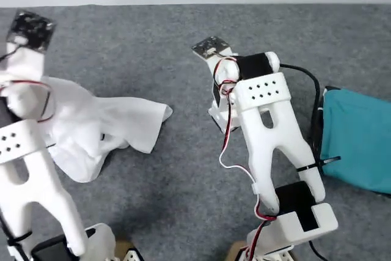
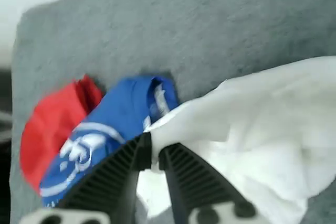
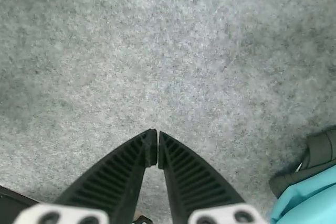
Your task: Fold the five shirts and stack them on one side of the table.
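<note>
Fingers (image 2: 118,174) of the left gripper (image 2: 152,148) are clamped on an edge of the white shirt (image 1: 122,123), which is being lifted above the grey tabletop (image 1: 183,175) near a blue shirt (image 2: 121,124) and a red shirt (image 2: 50,124). The right gripper (image 3: 157,140) has its fingers together over the tabletop, near a teal shirt (image 1: 357,139).
</note>
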Controlling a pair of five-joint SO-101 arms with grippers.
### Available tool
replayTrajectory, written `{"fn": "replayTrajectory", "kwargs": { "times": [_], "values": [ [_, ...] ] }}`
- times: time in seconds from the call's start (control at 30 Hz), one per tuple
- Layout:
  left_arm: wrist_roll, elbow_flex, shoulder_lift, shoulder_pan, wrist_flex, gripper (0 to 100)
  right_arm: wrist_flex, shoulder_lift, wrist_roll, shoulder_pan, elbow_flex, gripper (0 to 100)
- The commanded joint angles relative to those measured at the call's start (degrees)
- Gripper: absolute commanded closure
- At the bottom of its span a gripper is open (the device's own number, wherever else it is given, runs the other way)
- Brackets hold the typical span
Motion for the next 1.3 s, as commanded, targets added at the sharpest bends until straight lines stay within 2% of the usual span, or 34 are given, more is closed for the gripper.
{"fn": "replayTrajectory", "kwargs": {
  "times": [0.0, 0.1, 0.2, 0.37, 0.5, 0.57, 0.77, 1.0, 1.13, 1.27],
  "values": [
    [-0.4, -7.9, -1.3, 7.4, -1.7, 100, 2.3, -3.5, -0.3, 5.8, -0.6, 98.8],
    [0.7, -13.1, -1.7, 16.0, -4.6, 100, 2.4, -3.6, -0.3, 12.6, -0.6, 98.8],
    [5.7, -20.0, -1.7, 24.9, -9.8, 100, 2.4, -3.6, -0.3, 18.2, -0.5, 98.8],
    [7.0, -26.8, -1.2, 38.5, -18.8, 100, 2.4, -3.6, -0.3, 22.9, -0.4, 98.8],
    [7.0, -25.5, 1.3, 41.2, -20.7, 100, 2.4, -3.6, -0.3, 22.8, -0.4, 98.8],
    [7.3, -24.3, 4.5, 37.9, -19.3, 100, 2.4, -3.6, -0.3, 22.7, -0.4, 98.8],
    [7.4, -18.3, 19.1, 21.0, -15.1, 100, 2.3, -3.5, -0.3, 21.1, -0.4, 98.8],
    [6.9, -16.2, 33.0, 1.7, -8.8, 100, 2.2, -2.9, -0.2, 14.3, -0.4, 98.8],
    [0.4, -16.1, 34.5, -3.5, -2.6, 100, -0.3, -2.9, -0.3, 10.0, -0.4, 98.3],
    [-5.3, -16.4, 34.4, -4.4, 3.0, 99, -5.0, -2.9, -0.6, 6.6, -0.4, 95.8]
  ]
}}
